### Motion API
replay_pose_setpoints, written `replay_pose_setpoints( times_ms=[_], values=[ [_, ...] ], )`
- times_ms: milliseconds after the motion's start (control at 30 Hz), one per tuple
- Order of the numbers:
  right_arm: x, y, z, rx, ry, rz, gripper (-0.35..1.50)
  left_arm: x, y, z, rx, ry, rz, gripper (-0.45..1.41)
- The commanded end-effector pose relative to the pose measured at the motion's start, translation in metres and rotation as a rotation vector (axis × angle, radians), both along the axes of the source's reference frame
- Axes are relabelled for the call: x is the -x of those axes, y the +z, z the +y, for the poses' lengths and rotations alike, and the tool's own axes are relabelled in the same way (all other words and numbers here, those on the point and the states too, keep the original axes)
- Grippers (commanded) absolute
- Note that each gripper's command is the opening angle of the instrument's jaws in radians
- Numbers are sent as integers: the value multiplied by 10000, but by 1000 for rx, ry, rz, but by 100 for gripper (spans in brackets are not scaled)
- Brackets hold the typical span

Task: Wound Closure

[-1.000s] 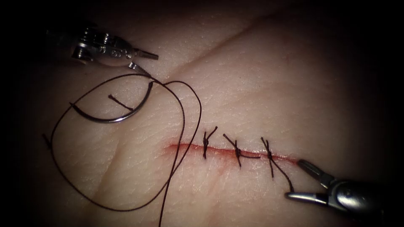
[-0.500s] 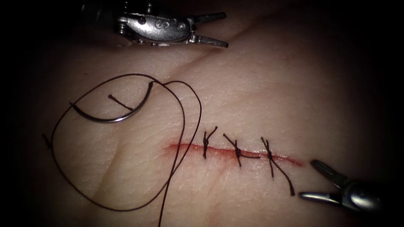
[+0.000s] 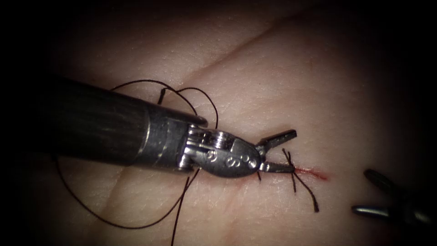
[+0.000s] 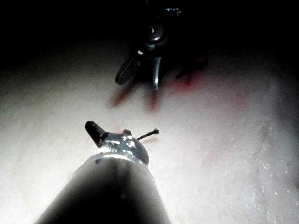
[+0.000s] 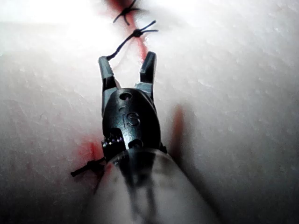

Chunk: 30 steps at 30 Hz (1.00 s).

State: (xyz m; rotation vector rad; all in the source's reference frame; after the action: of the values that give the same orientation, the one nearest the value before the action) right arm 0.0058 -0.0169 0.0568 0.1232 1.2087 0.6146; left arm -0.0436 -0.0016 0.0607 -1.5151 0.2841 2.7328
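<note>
Closure is judged well advanced. A knotted stitch (image 3: 291,166) is seen across the cut (image 3: 320,174) near its right end, with a long tail (image 3: 307,193) trailing down and to the right. In the right wrist view a second knot (image 5: 124,14) is seen beyond the first.

The stretch of cut further left is covered by the left tool (image 3: 291,151), so the full stitch count cannot be given. To the right of the visible stitch a short red line of cut is left unstitched. Red fluid (image 5: 88,151) is smeared on the tissue (image 3: 273,82).

- Left tool: laid across the wound from the left. Its jaws are held moderately apart and nothing is gripped. The lower jaw is placed just beside the knot; touching or not cannot be told.
- Right tool (image 3: 362,191): parked just off the right end of the cut. Its jaws are spread wide and nothing is held.
- Thread (image 3: 214,114): looped loosely on the tissue to the left of the cut and gripped by neither tool.
- Needle: a short dark end (image 3: 161,96), taken to be the needle's thread end, is seen just above the left shaft. The rest of the curve is hidden. It is held by neither tool. Whether it lies on or in the tissue cannot be told.

Left to do, as judged: possibly the right end of the cut, and trimming of the long tail.
</note>
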Motion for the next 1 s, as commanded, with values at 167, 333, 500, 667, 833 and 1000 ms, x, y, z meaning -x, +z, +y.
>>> replay_pose_setpoints(
  times_ms=[167, 333, 500, 667, 833, 1000],
  values=[
    [-6, 6, -7, -2, -1, 1, 146, 29, 18, -46, 36, -16, 41, 56],
    [-5, 7, -6, -5, -7, -2, 146, 55, 36, -71, 81, -21, 76, 56],
    [-6, 8, -5, -5, -6, -3, 146, 66, 44, -74, 101, -16, 89, 54],
    [-9, 11, -4, -4, -2, -6, 146, 69, 48, -69, 134, -20, 87, 51],
    [-13, 12, -4, -4, -1, -10, 146, 72, 47, -68, 144, -19, 95, 48],
    [-13, 15, -4, -3, 0, -10, 148, 78, 44, -66, 165, -2, 93, 43]
  ],
)
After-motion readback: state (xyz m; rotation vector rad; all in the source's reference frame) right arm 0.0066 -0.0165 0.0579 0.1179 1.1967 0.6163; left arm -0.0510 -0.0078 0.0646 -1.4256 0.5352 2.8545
